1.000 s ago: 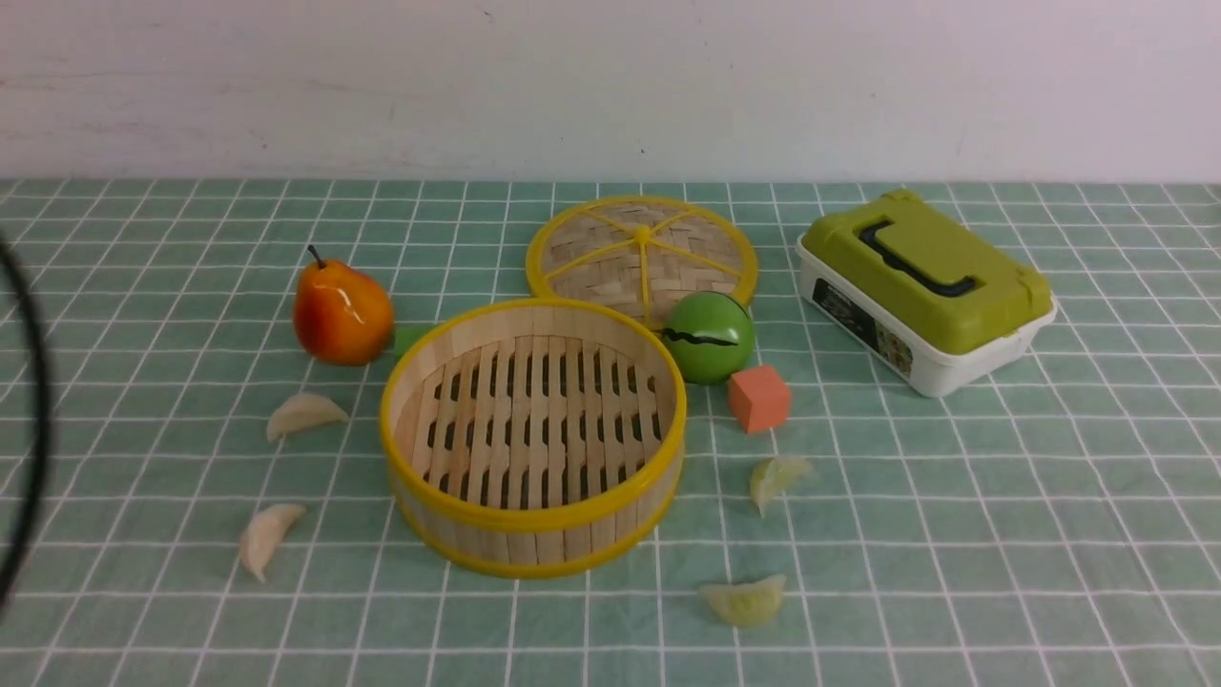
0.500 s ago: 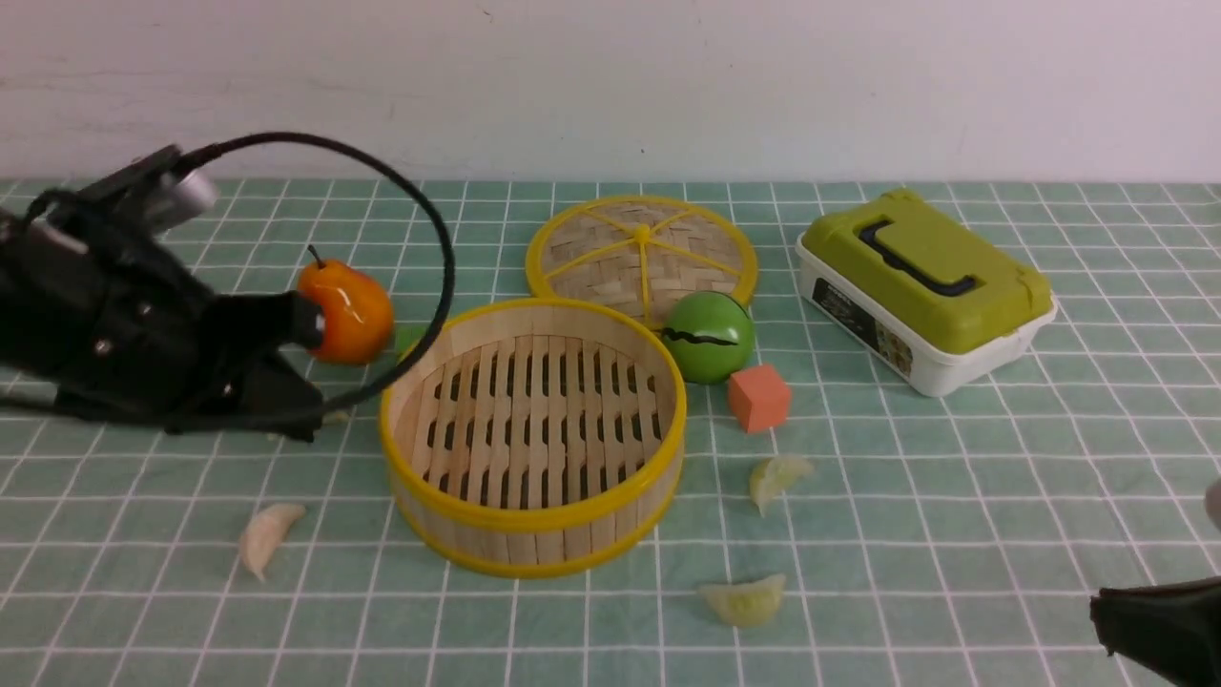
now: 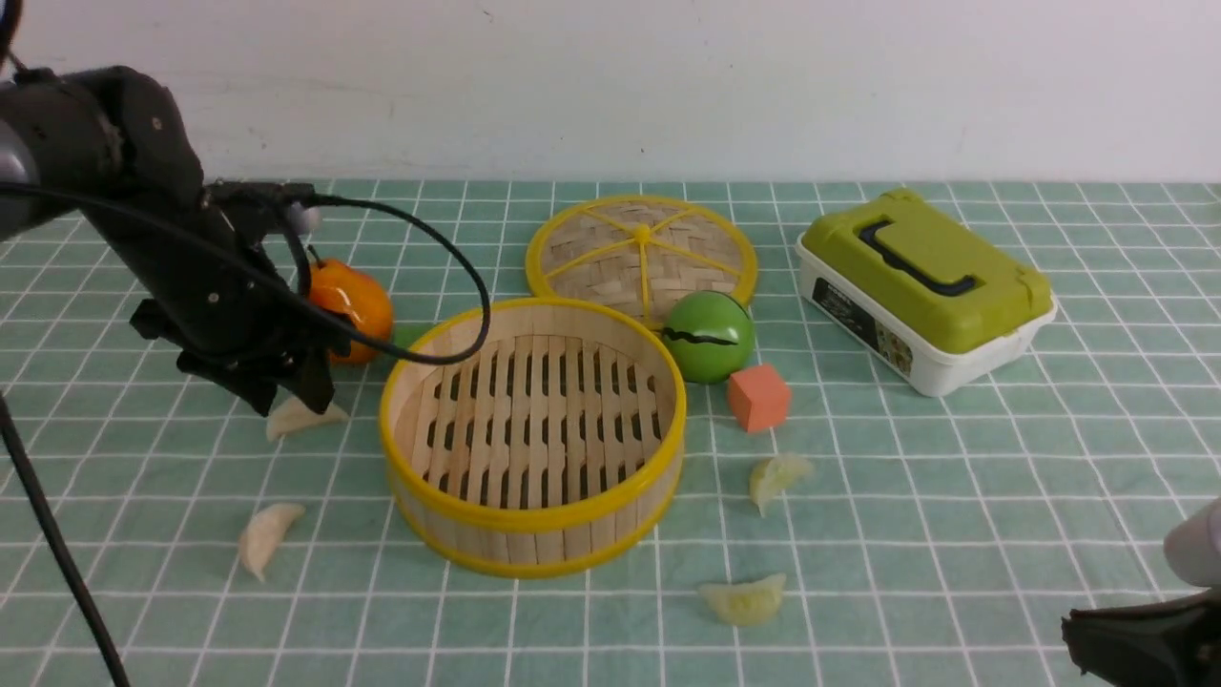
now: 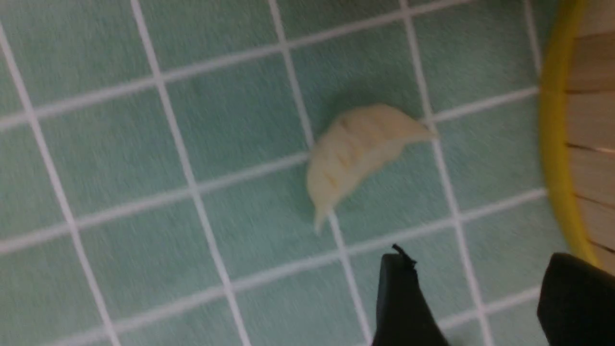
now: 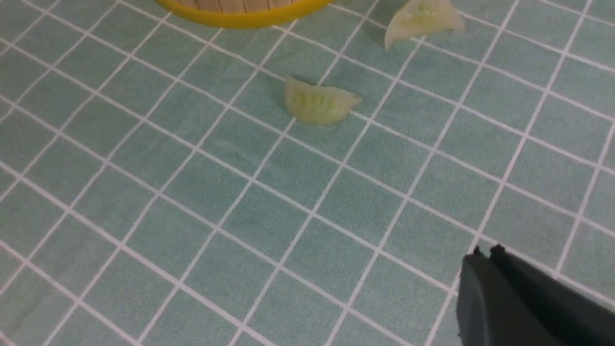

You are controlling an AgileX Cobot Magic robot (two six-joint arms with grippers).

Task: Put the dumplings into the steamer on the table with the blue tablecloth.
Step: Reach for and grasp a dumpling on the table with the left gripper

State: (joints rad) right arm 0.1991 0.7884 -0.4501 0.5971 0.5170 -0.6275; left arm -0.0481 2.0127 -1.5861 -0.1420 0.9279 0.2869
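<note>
Swinging in over the last sec, our left tool (image 3: 289, 396) now hangs jaws apart just over a white dumpling (image 3: 303, 417) beside the steamer (image 3: 534, 520); right tool (image 3: 1135, 641) edged in, clenched, empty. We see all 4 dumplings on the surface (image 3: 954, 496), none in yet.

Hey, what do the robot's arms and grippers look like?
What shows is matte black. The left arm is bulky and blocky, with a thick black cable looping off it and a small silvery cylinder near the wrist. The left gripper and right gripper have tapered black fingers.
</note>
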